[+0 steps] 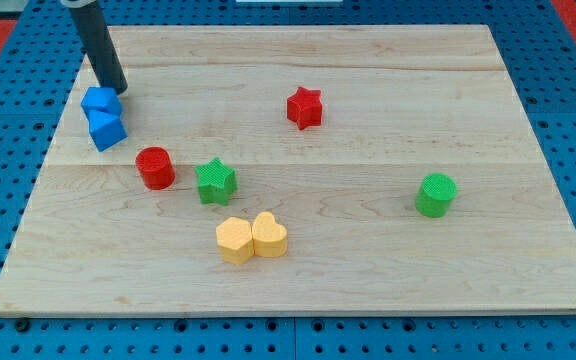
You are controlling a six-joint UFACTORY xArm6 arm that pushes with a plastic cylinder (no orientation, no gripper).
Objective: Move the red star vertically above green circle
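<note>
While my tip (118, 90) rests near the board's top-left corner, touching the upper blue block (100, 101), the red star (305, 107) sits mid-board toward the top edge; green circle (435, 194) near the right edge. No gripper fitted.

my tip (117, 89) beside blue blocks (103, 117), red star (305, 107), green circle (435, 194)

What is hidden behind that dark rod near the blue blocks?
Mostly bare board. My tip sits at the top edge of the upper blue block, seemingly touching it. A second blue block lies just below. The rod covers only a strip of wood.
</note>
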